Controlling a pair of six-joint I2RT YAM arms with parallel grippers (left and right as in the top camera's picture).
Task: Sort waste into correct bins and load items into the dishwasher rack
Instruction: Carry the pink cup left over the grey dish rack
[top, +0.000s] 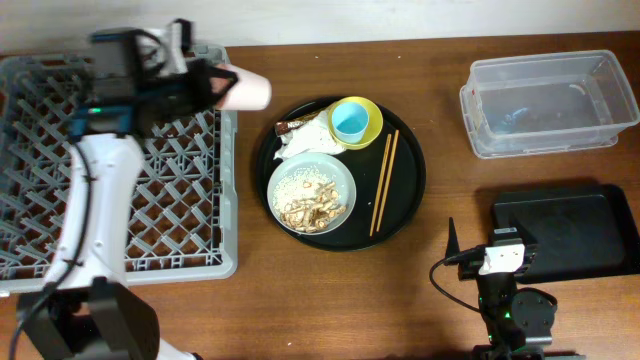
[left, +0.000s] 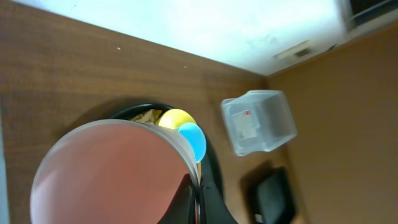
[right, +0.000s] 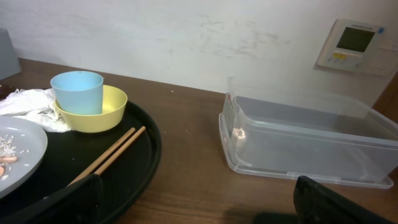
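Observation:
My left gripper (top: 215, 85) is shut on the rim of the pink cup (top: 245, 88), which lies on its side in the air over the far right edge of the grey dishwasher rack (top: 180, 200). The left wrist view shows the cup (left: 112, 174) pinched between the fingers (left: 186, 202). The yellow bowl (top: 372, 125) holds the light blue cup (top: 350, 121) on the round black tray (top: 412, 190). Beside them are the napkin (top: 300, 142), the brown wrapper (top: 290, 126), the grey-green dish (top: 312, 192) with rice and scraps, and the chopsticks (top: 385, 180). My right gripper (right: 199, 202) is open and empty, low over the table.
The clear tub (top: 548, 102) stands at the far right with nothing large in it. The shallow black tray (top: 570, 232) lies at the near right, just beside my right arm. Bare wood separates the round tray from both bins.

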